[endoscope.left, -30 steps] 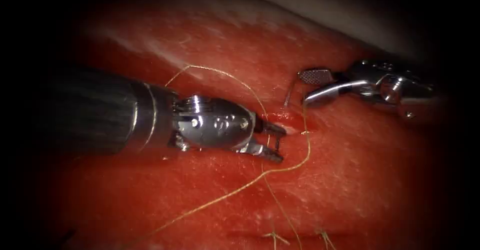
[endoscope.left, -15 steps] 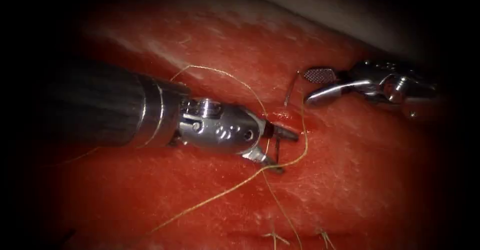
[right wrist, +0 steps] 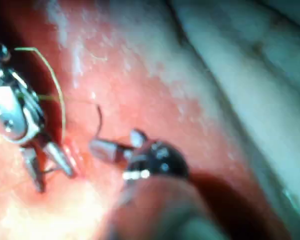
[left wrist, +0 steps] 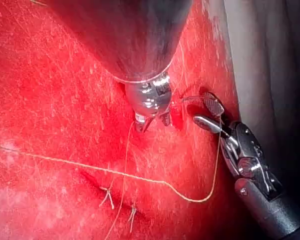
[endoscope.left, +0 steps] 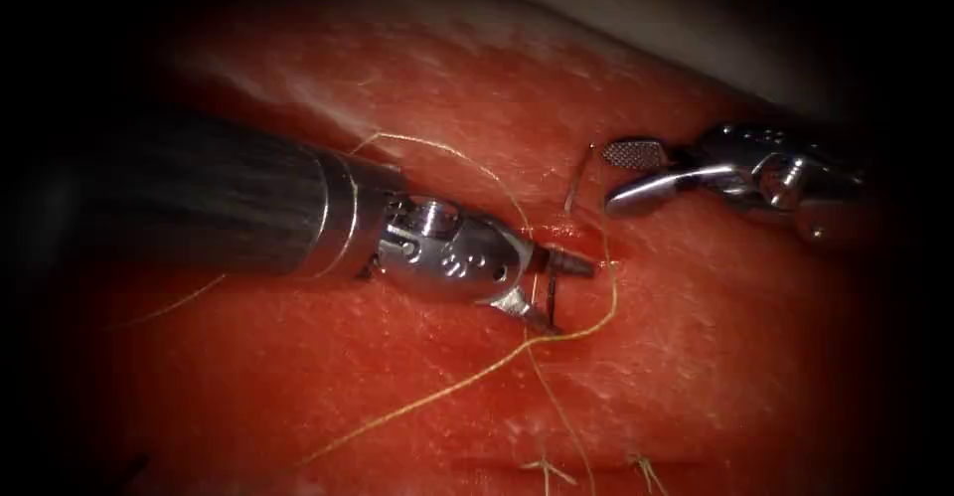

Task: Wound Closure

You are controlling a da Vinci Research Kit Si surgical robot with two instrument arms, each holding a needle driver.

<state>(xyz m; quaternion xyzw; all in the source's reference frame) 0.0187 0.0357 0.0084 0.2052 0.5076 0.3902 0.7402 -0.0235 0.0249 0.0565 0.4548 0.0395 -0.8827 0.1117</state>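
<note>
The curved needle sits in the tissue (endoscope.left: 696, 357) across the wet cut (endoscope.left: 568, 232). Its tail (endoscope.left: 574, 186) stands up out of the tissue on the right tool's side. Its tip end (endoscope.left: 550, 297) comes out on the left side. My left tool (endoscope.left: 568, 297) has its jaws open, one on each side of that tip end, also seen in the left wrist view (left wrist: 152, 122). My right tool (endoscope.left: 608, 176) is open just right of the tail and holds nothing (right wrist: 102, 147). Yellow thread (endoscope.left: 467, 377) loops over the left tool and trails down across the tissue.
Two tied stitches with short cut ends (endoscope.left: 545, 471) (endoscope.left: 646, 468) lie at the near edge of the tissue. The pale rim of the tissue (endoscope.left: 636, 29) runs behind the right tool. Slack thread (left wrist: 140, 178) lies across the tissue near the stitches (left wrist: 108, 196).
My left tool has moved right towards the cut, and its open jaws have spread a little wider around the needle's tip end. The right tool has barely moved.
</note>
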